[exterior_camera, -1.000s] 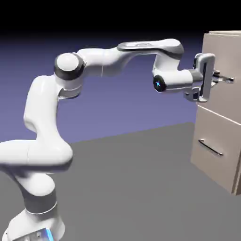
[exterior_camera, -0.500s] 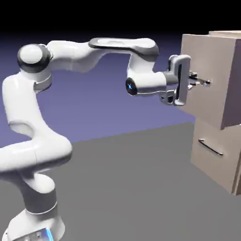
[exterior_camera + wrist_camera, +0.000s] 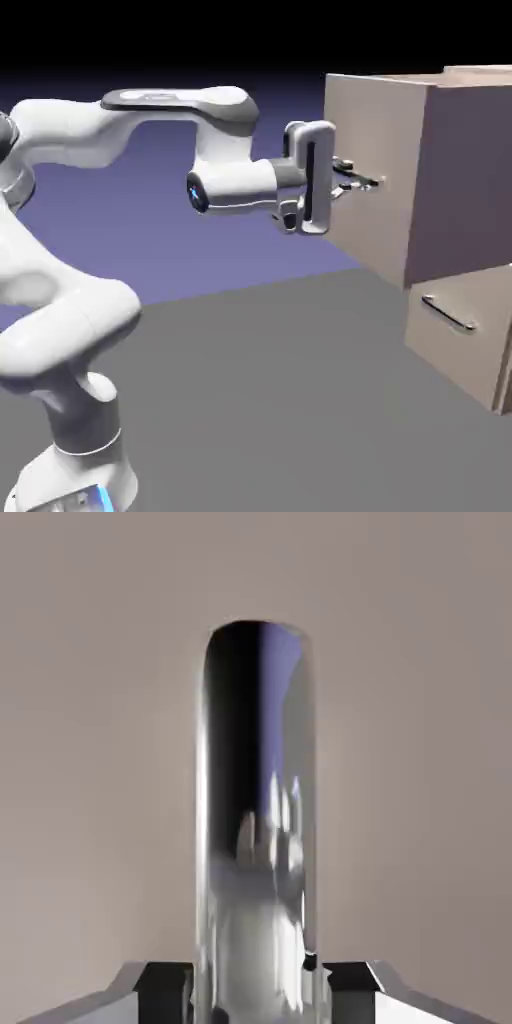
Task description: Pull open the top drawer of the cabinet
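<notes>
Two grey fingertips sit at the hand view's bottom edge, at about seven and five o'clock from the middle, and between them runs the drawer's metal bar handle, filling the gap from six o'clock up toward the centre. The jaws are clamped on that handle, pressed in close on either side of it. Behind the shiny bar, the rest of the hand view is the flat beige front of the top drawer.

In the exterior view the gripper points level toward three o'clock, its fingers closed around the handle, which stands just off the drawer front. The top drawer is pulled well out of the cabinet: its long box body juts toward nine o'clock, its front face well clear of the cabinet's face, overhanging the table. At about five o'clock from the gripper, the lower drawer sits flush and shut, its own slim bar handle untouched and well apart from the hand.

The white arm stretches in from nine o'clock, its wrist level with the drawer's handle, its base at the picture's seven o'clock corner.
</notes>
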You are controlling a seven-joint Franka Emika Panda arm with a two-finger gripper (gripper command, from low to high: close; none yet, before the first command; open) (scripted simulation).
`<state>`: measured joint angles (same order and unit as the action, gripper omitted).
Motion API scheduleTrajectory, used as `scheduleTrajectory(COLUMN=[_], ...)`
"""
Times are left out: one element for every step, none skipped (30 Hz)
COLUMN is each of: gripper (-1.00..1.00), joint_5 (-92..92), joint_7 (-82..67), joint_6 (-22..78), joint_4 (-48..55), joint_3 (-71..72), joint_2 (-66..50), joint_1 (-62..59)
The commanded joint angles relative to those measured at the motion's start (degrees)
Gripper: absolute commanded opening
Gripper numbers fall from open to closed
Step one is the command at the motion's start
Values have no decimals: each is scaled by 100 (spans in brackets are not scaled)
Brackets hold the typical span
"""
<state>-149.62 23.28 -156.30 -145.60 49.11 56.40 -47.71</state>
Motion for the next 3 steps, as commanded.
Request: scheduleTrajectory(gripper=[100,100,100], joint_5=[3,3,92], joint_7=[0,0,60], joint_6=[-2,-2,-72], joint_4=[0,0,-145], joint_3=[0,0,-125], joint_2=[0,0,126], joint_1=[0,0,208])
